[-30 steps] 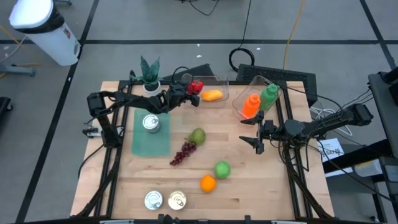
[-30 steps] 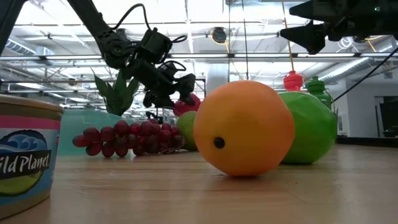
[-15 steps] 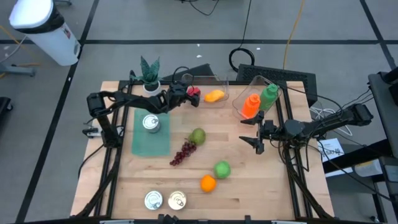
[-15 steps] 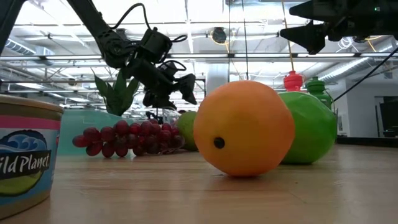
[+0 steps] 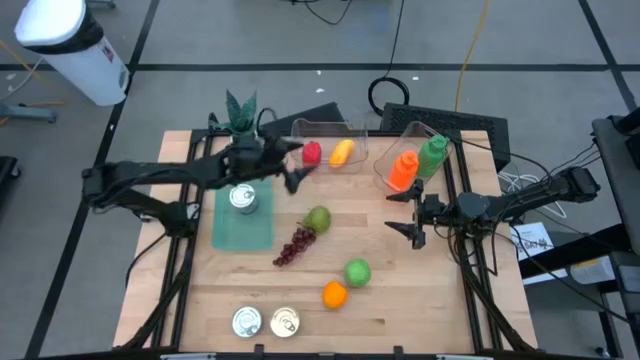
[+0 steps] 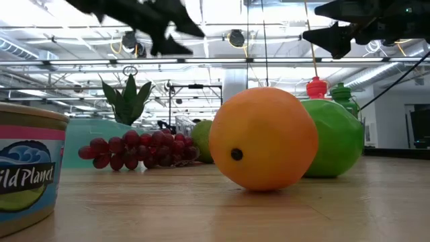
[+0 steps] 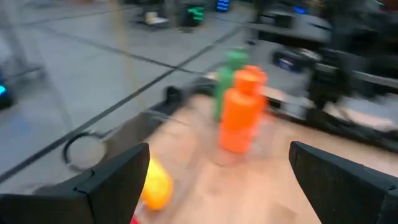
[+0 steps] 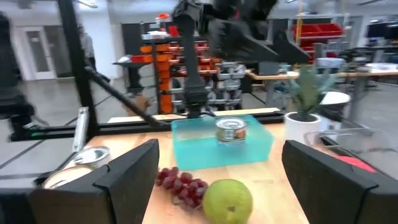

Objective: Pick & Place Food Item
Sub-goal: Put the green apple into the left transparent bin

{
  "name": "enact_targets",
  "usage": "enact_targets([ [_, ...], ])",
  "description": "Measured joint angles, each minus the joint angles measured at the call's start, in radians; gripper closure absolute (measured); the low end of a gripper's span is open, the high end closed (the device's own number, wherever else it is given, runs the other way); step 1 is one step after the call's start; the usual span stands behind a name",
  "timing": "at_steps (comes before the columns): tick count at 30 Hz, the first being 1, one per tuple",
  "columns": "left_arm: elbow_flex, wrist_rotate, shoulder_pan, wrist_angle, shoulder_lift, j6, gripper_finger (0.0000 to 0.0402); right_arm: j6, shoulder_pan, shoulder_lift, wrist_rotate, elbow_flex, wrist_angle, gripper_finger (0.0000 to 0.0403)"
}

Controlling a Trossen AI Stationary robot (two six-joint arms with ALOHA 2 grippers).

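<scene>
1. Two foods sit in the clear bin (image 5: 330, 132) at the far edge of the tabletop (image 5: 400, 300): a red item (image 5: 312, 153) and a yellow-orange one (image 5: 342, 152) just beside it. The red item appears to be the task's thing, already placed.

2. Near the bin, the left claw (image 5: 292, 176) hangs above the tabletop, between the bin and the teal mat (image 5: 240, 225). Its fingers are spread and hold nothing, as the left wrist view confirms.

3. Below that arm, a can (image 5: 242, 198) stands on the mat, with a potted plant (image 5: 240, 118) behind it.

4. Mid-tabletop lie a pear (image 5: 318, 218), grapes (image 5: 294, 246), a green apple (image 5: 357, 271) and an orange (image 5: 334, 294); two more cans (image 5: 265, 322) sit at the near edge.

5. Over on the right side, the right claw (image 5: 410, 220) waits in the air, spread and empty, near a second bin (image 5: 385, 170) holding an orange bottle (image 5: 403, 168) and a green bottle (image 5: 432, 155).

6. Risk, as I judge it: the left arm passes close over the can and plant, so a low sweep could knock either over; a careless next reach could also scatter the round fruit.
</scene>
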Motion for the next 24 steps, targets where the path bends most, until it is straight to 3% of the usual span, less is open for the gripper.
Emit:
enact_targets([
  [6, -0.089, -0.032, -0.220, -0.034, -0.157, 0.083, 0.0005, 0.019, 0.019, 0.011, -0.065, 0.000, 0.004, 0.0081],
  [12, -0.290, -0.149, -0.398, 0.171, -0.252, 0.107, 0.0005, -0.036, 0.115, 0.099, -0.059, 0.006, 0.141, 0.0081],
  [15, -0.388, -0.179, -0.447, 0.324, -0.292, 0.122, 0.0005, -0.124, 0.196, 0.172, 0.013, 0.050, 0.166, 0.0081],
  [19, -0.487, -0.194, -0.465, 0.459, -0.320, 0.104, 0.0005, -0.206, 0.298, 0.285, 0.171, 0.179, 0.063, 0.0081],
  [24, -0.545, -0.195, -0.463, 0.524, -0.329, 0.064, 0.0005, -0.195, 0.392, 0.453, 0.289, 0.417, -0.268, 0.0081],
])
